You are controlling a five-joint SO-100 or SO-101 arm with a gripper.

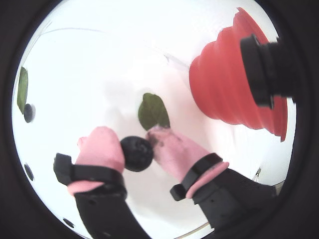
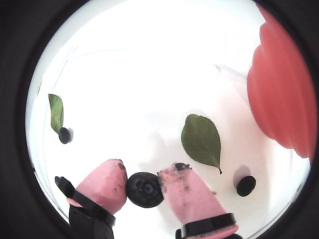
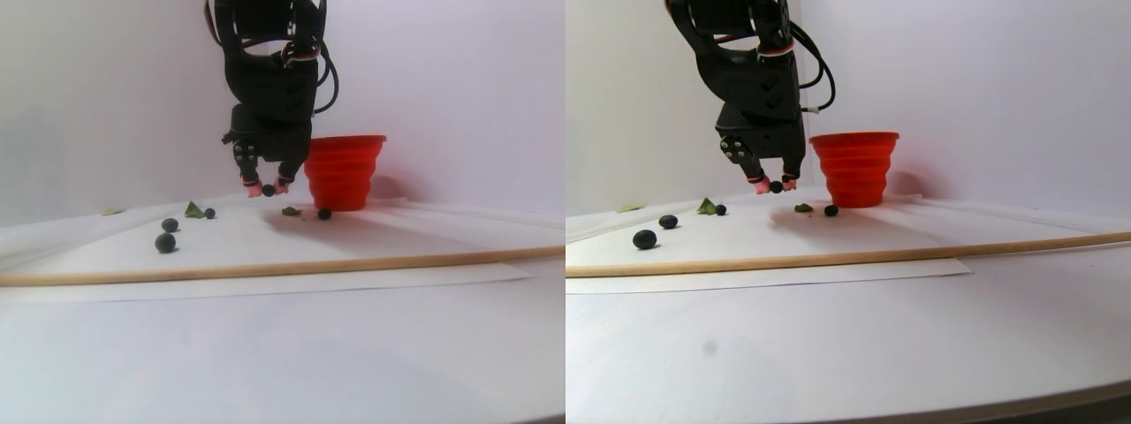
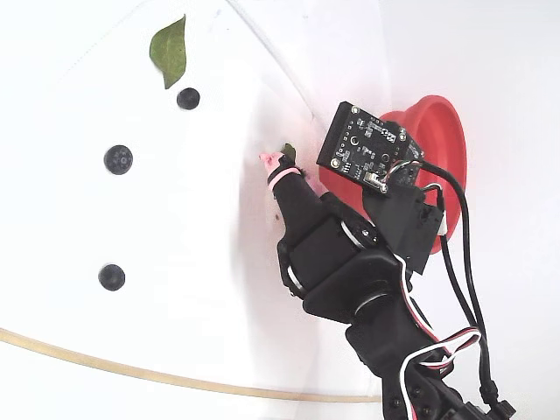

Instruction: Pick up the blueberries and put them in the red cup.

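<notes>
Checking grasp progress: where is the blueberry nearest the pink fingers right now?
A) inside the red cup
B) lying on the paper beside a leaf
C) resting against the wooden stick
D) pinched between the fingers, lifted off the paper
D: in both wrist views the blueberry sits between the pink fingers, and the stereo pair view shows it held above the paper.

Green leaves, wooden rod (perhaps dowel).
</notes>
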